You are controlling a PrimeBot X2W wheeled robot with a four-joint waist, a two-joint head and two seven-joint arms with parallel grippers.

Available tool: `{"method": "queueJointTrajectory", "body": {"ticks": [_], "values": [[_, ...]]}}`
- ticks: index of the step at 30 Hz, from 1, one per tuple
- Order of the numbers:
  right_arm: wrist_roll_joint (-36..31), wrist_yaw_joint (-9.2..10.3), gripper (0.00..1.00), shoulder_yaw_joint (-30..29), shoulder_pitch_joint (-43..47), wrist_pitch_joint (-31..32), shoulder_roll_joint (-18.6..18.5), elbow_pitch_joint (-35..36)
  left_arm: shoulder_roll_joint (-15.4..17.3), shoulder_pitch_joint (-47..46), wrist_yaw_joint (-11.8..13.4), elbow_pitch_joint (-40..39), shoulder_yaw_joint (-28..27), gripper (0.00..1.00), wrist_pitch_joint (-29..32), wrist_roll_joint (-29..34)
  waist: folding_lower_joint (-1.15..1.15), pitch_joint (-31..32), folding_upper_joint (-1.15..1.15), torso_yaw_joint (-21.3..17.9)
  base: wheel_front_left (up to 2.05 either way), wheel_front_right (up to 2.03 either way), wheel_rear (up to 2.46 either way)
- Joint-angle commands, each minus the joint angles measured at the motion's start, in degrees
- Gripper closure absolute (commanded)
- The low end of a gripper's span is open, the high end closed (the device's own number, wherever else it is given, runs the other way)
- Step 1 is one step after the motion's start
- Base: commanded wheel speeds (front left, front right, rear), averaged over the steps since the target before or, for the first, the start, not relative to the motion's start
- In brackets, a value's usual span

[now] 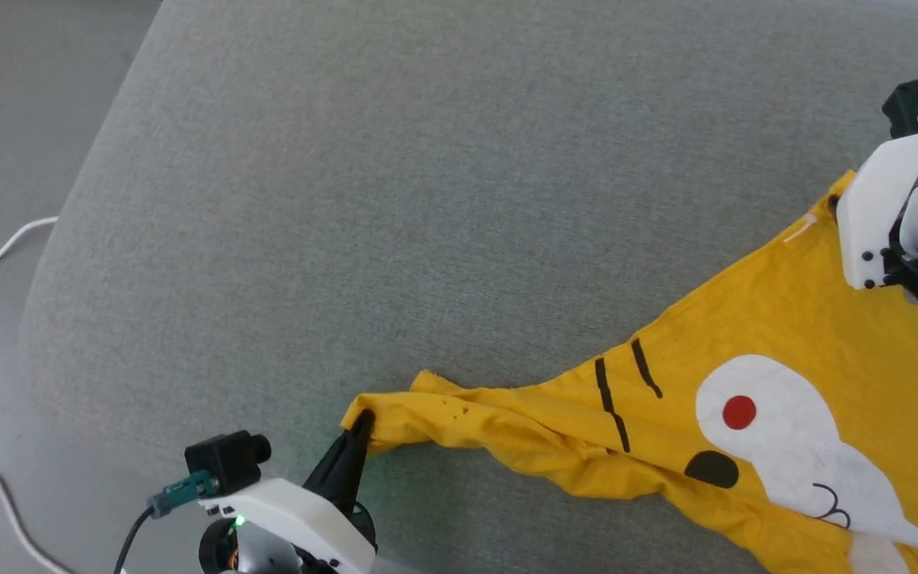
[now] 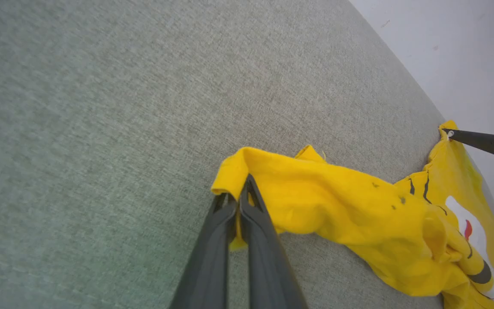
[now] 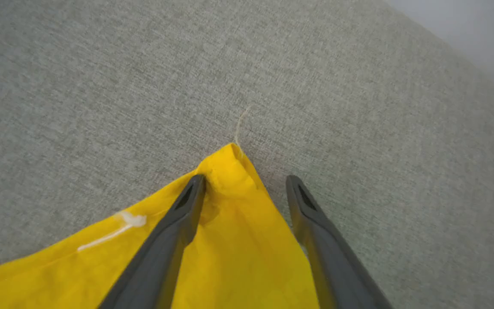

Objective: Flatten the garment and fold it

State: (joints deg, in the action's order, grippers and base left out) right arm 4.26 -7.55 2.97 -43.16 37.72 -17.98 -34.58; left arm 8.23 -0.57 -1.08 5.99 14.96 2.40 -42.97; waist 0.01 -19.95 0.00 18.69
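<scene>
ok so this is the flattening stage, nowhere near folding yet. The garment (image 1: pixel 746 335) lies on the grey cushion (image 1: pixel 427 159), stretched diagonally between my two arms. It's print side up, with the white patch and red dot over toward my right. That half looks fairly flat. The left half is bunched into a ropey twist

My left gripper (image 2: pixel 238 195) has its jaws pinched tight on the far left corner, and the left wrist view shows a little tab of yellow poking out between them. My right gripper (image 3: pixel 245 182) is at the opposite corner with the jaws spread wide. One finger (image 3: pixel 187 206) sits on the fabric and the other is off the edge on bare cushion, so nothing is gripped there. A loose thread (image 3: pixel 240 124) trails off that corner tip

How I'd do this bit well, imo:
- Close the right side on its corner first, or at least pin it down hard. Otherwise a pull from the left probably just drags the whole shirt along.
- Then draw the left corner outward, low over the cushion, slow and even, so the twist unrolls instead of tightening.
- Don't yank it. There are small dark specks (image 2: pixel 375 185) near the bunched part that might be holes.
- My left hold is only on a thin bit of edge, so I reckon it could slip
</scene>
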Motion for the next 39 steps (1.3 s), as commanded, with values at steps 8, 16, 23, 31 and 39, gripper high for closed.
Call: {"method": "queueJointTrajectory", "body": {"ticks": [8,16,23,31,39], "values": [[-2.67,0.06,1.00,-3.09,1.94,3.50,1.02,2.35,-0.04,-1.16,-0.54,1.52,-0.03,1.00,-0.85,-0.54,-0.01,0.22,0.00,0.51,0.00,0.00,0.00],[-0.12,0.06,1.00,-8.82,11.77,-11.23,5.19,9.86,1.36,0.36,0.19,0.93,-0.60,1.00,-0.37,-0.60,-0.01,5.06,0.00,-2.37,0.00,0.00,0.00],[2.90,0.06,1.00,-13.59,24.27,-24.39,10.47,18.33,3.47,2.25,1.47,-1.37,-1.54,1.00,0.18,-0.13,-0.01,9.76,0.00,-6.66,0.00,0.00,0.00],[5.37,0.06,1.00,-16.76,34.86,-29.48,13.98,29.54,6.27,0.74,1.85,-6.07,-2.60,1.00,-2.22,2.95,-0.01,13.48,0.00,-11.20,0.00,0.00,0.00],[3.85,0.06,1.00,-18.62,36.42,-22.88,10.89,45.19,10.60,-9.39,0.26,-11.60,-2.37,1.00,-2.44,8.09,-0.01,15.25,0.00,-13.46,0.00,0.00,0.00]]}}
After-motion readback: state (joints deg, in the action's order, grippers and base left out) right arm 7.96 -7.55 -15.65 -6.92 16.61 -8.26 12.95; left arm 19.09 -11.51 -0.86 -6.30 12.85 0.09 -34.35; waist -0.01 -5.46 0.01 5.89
